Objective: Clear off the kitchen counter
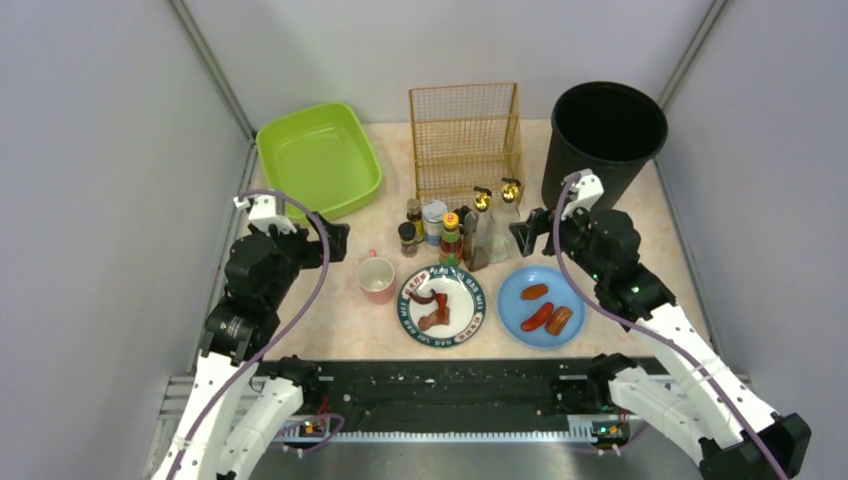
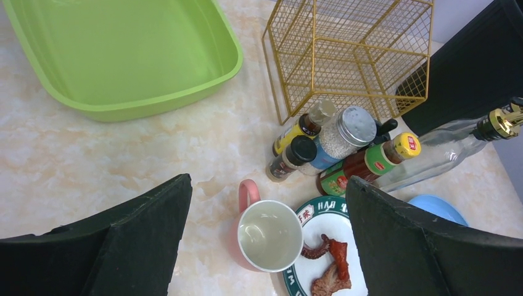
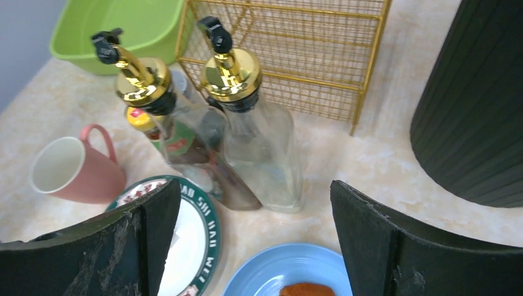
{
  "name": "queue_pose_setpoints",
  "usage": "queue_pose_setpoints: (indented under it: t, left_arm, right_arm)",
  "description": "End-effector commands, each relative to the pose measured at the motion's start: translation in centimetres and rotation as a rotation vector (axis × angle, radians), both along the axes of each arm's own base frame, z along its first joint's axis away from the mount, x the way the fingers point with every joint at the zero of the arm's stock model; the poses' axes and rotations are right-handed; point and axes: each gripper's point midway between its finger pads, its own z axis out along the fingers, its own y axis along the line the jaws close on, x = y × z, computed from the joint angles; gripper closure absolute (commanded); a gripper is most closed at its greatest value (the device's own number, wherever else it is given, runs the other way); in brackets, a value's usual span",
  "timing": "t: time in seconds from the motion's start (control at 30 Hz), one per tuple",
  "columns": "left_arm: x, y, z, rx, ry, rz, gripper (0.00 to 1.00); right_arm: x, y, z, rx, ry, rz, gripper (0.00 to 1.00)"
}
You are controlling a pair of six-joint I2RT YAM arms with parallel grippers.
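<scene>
From above, the kitchen counter (image 1: 350, 330) fills the view's middle, pale beige-pink with faint marbling. The left gripper (image 1: 335, 240) hangs at ten o'clock of the mug (image 1: 378, 290), the right gripper (image 1: 525, 235) at twelve o'clock of the blue plate (image 1: 515, 290). The left wrist view shows the counter's mottled surface beneath fingers (image 2: 142, 246) spread wide, holding nothing. The right wrist view shows likewise: fingers apart, empty.

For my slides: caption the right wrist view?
Open right pincer faces two gold-capped glass bottles, blue plate below, black bin at right.
</scene>
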Motion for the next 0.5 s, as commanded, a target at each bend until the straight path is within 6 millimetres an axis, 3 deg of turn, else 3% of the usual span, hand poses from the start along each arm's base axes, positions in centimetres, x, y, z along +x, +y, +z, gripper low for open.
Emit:
queue_pose_setpoints:
  t: [0.0,0.3,0.47]
  left_arm:
    - [0.0,0.3,1.0,0.006,-0.031,0.012,0.01]
    - [-0.1,0.4,1.0,0.007,-0.034,0.014,0.01]
    - [-0.1,0.5,1.0,0.008,-0.033,0.017,0.01]
  right_arm:
    - [2.0,-1.1,3.6,-0.023,-0.135,-0.111,0.11]
    - [3.0,0.7,4.5,0.006,-0.191,-0.083,0.15]
    - [3.8,1.8,3.7,-0.020,-0.190,-0.080,0.16]
